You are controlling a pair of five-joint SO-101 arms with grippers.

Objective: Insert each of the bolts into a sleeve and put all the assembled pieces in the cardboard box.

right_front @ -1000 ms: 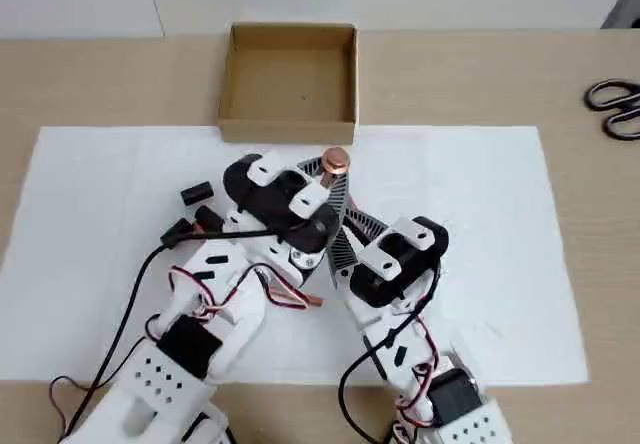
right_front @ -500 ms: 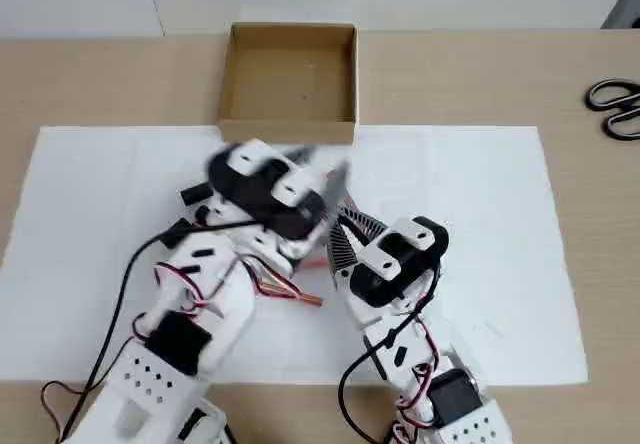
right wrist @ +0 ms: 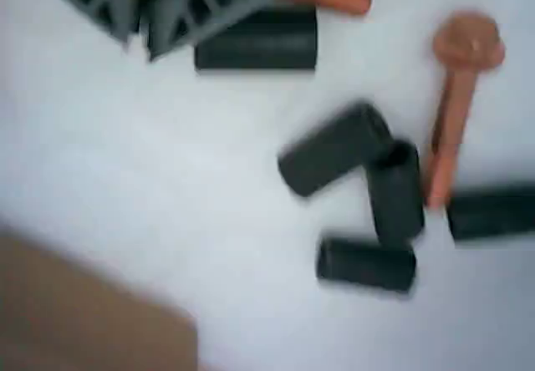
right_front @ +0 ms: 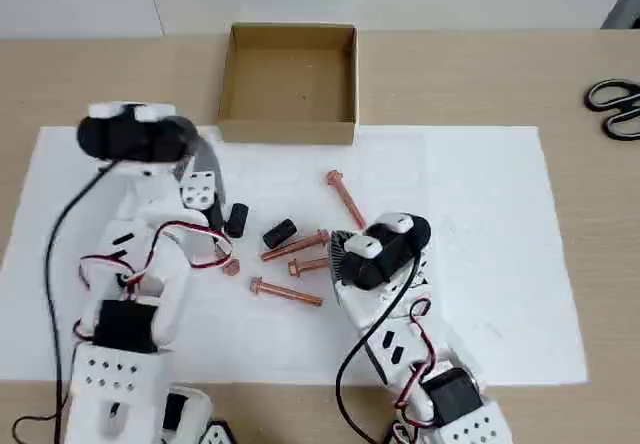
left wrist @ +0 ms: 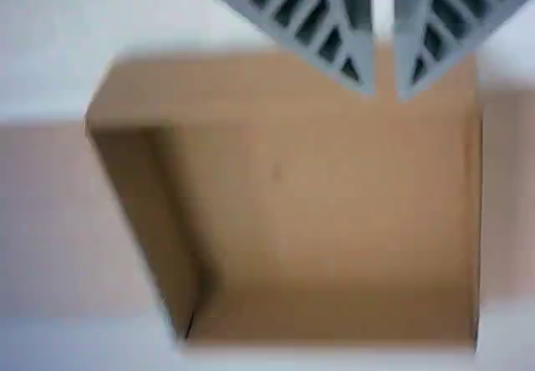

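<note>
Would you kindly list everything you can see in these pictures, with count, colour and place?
table: one, light wood.
paper sheet: one, white, on the table.
cardboard box: one, brown, empty, at the paper's far edge.
bolts: five, copper, loose mid-paper.
sleeves: at least five, black, loose near the bolts.
scissors: one pair, dark, table's right edge.
left gripper: one, grey, above the paper's left part.
right gripper: one, grey, beside the bolts.
</note>
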